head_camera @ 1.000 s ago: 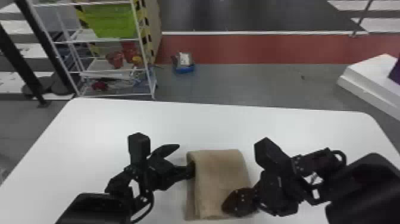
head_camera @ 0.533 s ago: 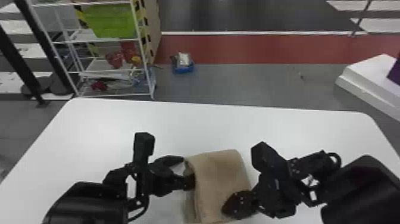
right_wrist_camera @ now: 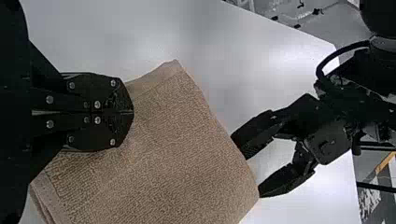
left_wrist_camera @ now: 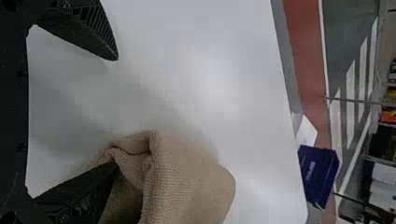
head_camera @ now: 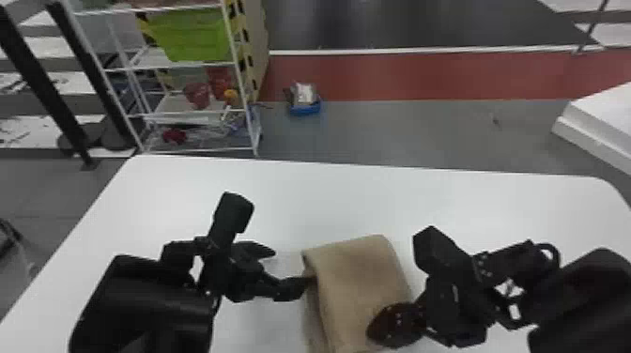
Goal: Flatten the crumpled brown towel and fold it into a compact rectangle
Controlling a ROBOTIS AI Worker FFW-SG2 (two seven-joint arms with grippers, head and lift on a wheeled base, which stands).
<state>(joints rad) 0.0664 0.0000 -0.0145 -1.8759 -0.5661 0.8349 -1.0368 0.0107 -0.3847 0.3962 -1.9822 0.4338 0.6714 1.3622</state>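
Folded into a narrow block, the brown towel [head_camera: 359, 281] lies near the table's front edge in the head view. My left gripper [head_camera: 288, 267] stands open at its left side, one finger tucked under the towel's lifted left fold. In the left wrist view that gripper [left_wrist_camera: 112, 112] has its fingers wide apart, one inside the bunched fold of the towel [left_wrist_camera: 187, 186]. My right gripper [head_camera: 375, 324] rests on the towel's lower right part; in the right wrist view the same gripper [right_wrist_camera: 133, 112] is shut, its tips on the flat top layer of the towel [right_wrist_camera: 187, 149].
The white table [head_camera: 305, 197] surrounds the towel. Beyond its back edge stand a shelf rack [head_camera: 253, 136] with a green bin [head_camera: 192, 35] and a blue box [head_camera: 304, 108] on the floor. A white block [head_camera: 603, 122] is at the right.
The left gripper has shifted slightly and turned at the towel's left edge. The towel's left side has been nudged, and its upper edge now slants. The right gripper has hardly moved.
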